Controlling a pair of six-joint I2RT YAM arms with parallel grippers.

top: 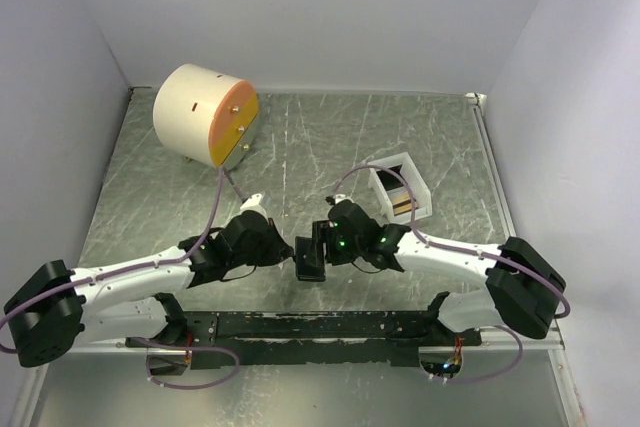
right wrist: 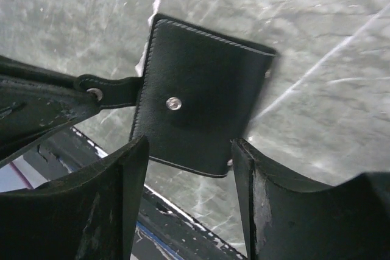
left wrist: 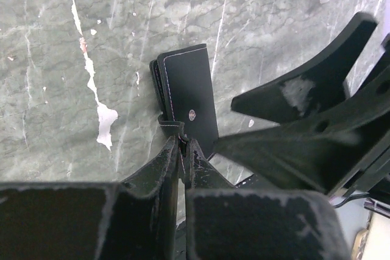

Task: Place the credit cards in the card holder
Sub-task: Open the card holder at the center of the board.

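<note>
Nearest, clamped on the card holder (left wrist: 189, 89) by its thin snap strap with the left gripper (left wrist: 181, 141), between both arms; beside its body with the right gripper (right wrist: 189, 145) open. Risks slipping off that narrow strap, or twisting the holder when closing. Farther right, gold-brown credit cards (top: 403, 204) in the white tray (top: 398, 161)

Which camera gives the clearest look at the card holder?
Right wrist: the card holder appears large, with face, stitching and snap stud plain. Left wrist shows it foreshortened, its strap pinched by the left pincer. Top external shows only a small dark shape.
</note>
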